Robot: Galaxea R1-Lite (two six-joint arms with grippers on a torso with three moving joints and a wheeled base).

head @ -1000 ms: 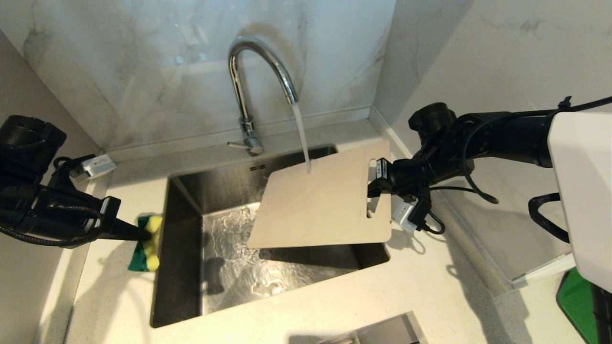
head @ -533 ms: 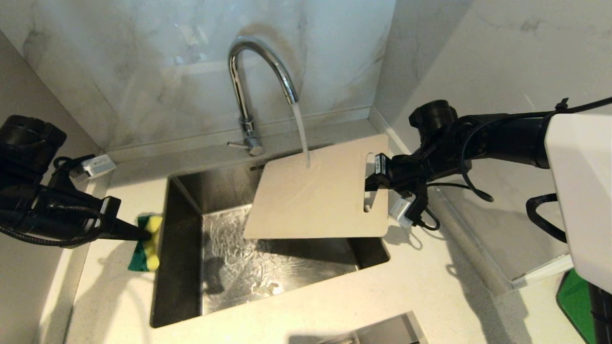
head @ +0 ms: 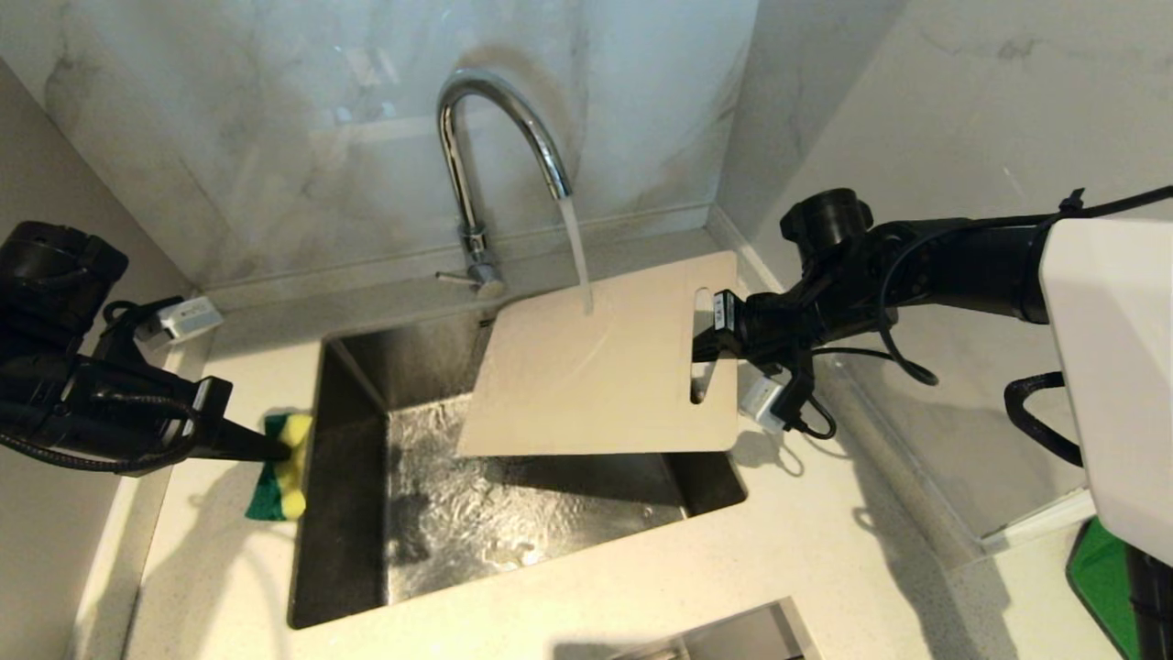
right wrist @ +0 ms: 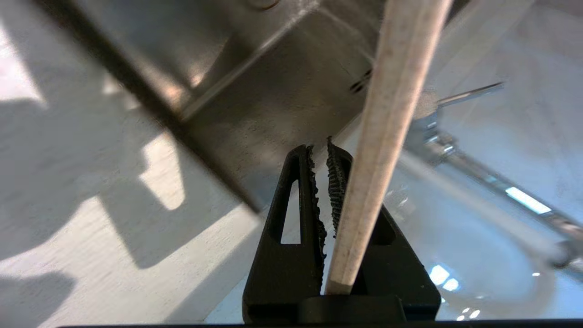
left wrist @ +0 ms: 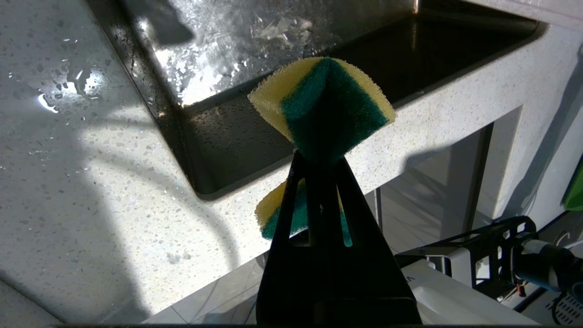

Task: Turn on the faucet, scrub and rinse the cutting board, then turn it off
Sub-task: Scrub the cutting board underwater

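head view – faucet: tall chrome gooseneck faucet [head: 476,174] behind the steel sink [head: 348,513], running; stream lands on the board's far part.
head view – board: flat cream-white rectangular cutting board [head: 586,376] held tilted over the sink's far-right corner, slot handle toward the right arm.
head view – right gripper [head: 710,335]: at the board's slot end, clamped on its edge.
head view – left gripper [head: 279,449]: just left of the sink rim, pinching a green-and-yellow sponge [head: 279,467] over the speckled white counter [head: 568,587].
left wrist view – sponge [left wrist: 321,107]: squeezed between closed fingers, above the sink's wet edge.
right wrist view – board [right wrist: 387,114]: edge-on, wedged against one ribbed pad [right wrist: 336,177]; fingers nearly together.
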